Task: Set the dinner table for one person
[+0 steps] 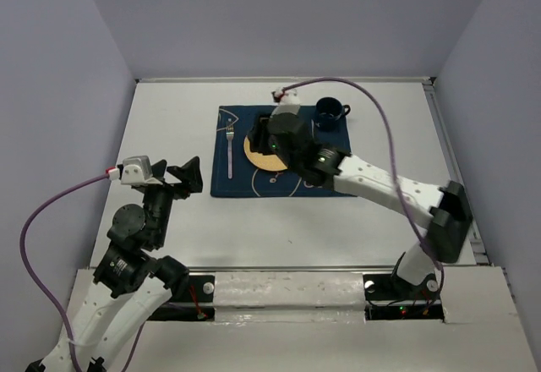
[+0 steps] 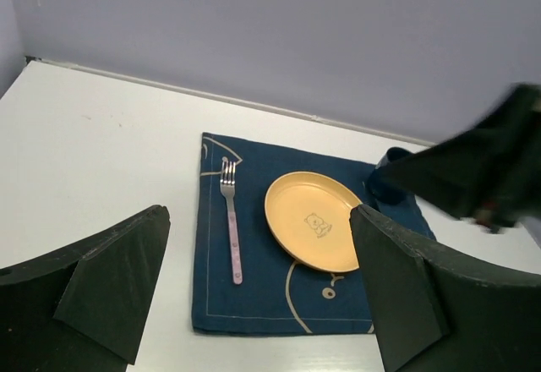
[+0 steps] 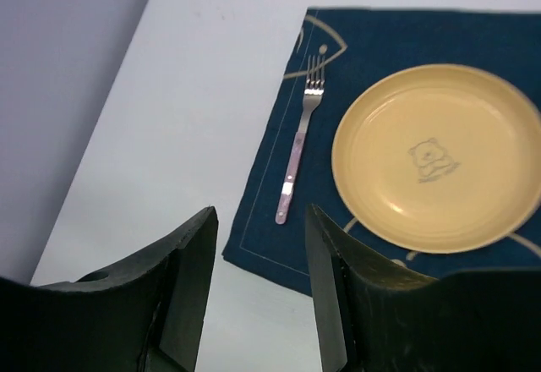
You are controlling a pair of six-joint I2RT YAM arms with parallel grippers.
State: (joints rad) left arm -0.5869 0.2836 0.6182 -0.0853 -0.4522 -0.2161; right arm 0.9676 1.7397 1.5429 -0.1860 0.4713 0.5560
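Bench (image 1: 169,127): large, flat, matte white rectangle, lying under both arms and carrying a blue mat (image 1: 245,182). On the mat: fork (image 1: 229,148) at left, yellow plate (image 3: 435,156) at centre, dark cup (image 1: 330,112) at far right corner. Left end effector (image 1: 193,175) spread wide, empty, left of mat. Right end effector (image 3: 260,220) parted, empty, above mat.

Matte white dinner table (image 2: 101,152), dark blue cloth mat (image 2: 254,296), smooth yellow plate (image 2: 314,220), probably plastic, metal-tined fork (image 2: 231,220)
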